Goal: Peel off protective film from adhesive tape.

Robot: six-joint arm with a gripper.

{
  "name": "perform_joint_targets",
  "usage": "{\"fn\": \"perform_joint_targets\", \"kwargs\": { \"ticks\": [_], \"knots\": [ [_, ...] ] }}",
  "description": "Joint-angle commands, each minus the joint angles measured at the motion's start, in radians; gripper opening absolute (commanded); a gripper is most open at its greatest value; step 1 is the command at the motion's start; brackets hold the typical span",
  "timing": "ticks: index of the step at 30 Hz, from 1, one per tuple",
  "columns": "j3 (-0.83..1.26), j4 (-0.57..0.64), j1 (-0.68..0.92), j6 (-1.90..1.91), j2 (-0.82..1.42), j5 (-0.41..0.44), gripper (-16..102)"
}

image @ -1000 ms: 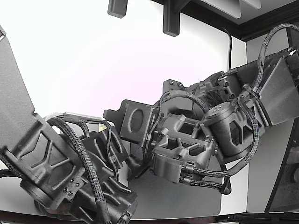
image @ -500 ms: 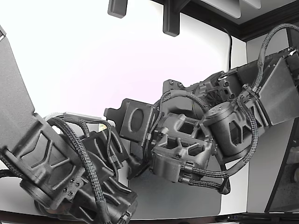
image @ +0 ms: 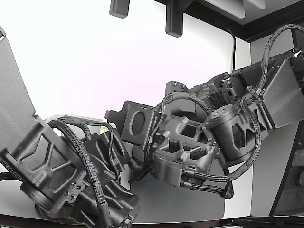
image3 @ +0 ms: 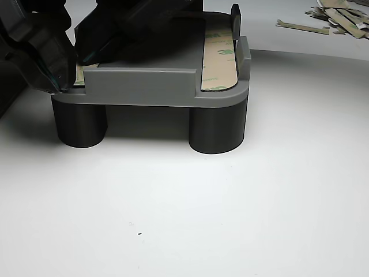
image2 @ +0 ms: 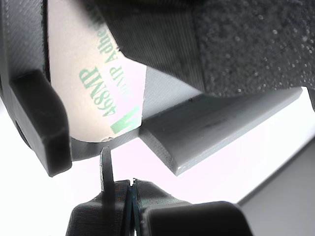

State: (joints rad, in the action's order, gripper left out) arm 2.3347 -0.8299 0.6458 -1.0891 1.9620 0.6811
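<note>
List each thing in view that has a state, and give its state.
End effector: tips closed together, just below the liner's rounded end.
Tape liner with green print: on the fixture, not peeled.
Second tape liner: flat, in place.
Gray fixture: standing on round legs.
Peeled strips: discarded on the table.

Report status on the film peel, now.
Hand shut, tips just below the tape's film. Film not lifted yet. Grey holder crowds the strip's edge.

Arm (image: 190, 147) on exterior view's right shifted slightly lower and leftward; cables sagging lower.
</note>
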Motion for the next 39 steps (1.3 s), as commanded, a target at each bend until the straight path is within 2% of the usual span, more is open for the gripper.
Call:
{"fn": "perform_joint_targets", "kwargs": {
  "ticks": [1,35,39],
  "knots": [
    [-0.031,0.003,-0.006,0.002,0.014,0.005,-11],
    [-0.038,0.002,-0.006,0.009,0.005,-0.002,-11],
    [-0.041,-0.014,0.003,0.005,0.021,0.02,-11]
  ]
}}
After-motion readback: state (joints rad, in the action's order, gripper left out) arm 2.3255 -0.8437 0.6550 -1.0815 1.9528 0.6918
